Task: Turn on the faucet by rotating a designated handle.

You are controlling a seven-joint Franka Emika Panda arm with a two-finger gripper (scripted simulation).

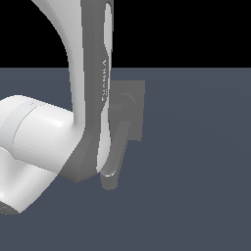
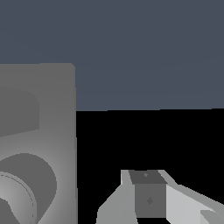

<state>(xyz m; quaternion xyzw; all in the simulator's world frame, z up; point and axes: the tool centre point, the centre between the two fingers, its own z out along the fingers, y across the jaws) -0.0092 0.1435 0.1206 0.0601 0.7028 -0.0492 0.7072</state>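
Observation:
The matte grey faucet stands on the floor behind my white arm. It has a rectangular back plate, a round hub and a thick spout that hangs down toward the camera. The handle shows only as a short thin bar leaving the hub toward the exterior view's left, and the arm hides the rest of it. The wrist view shows the back plate and hub close up. My gripper sits beside the plate, apart from it. Its finger gap does not show. The arm hides it in the exterior view.
My arm's large white links fill the exterior view's left and cover part of the faucet. A flat blue-grey floor stretches around the fixture, with black background above it.

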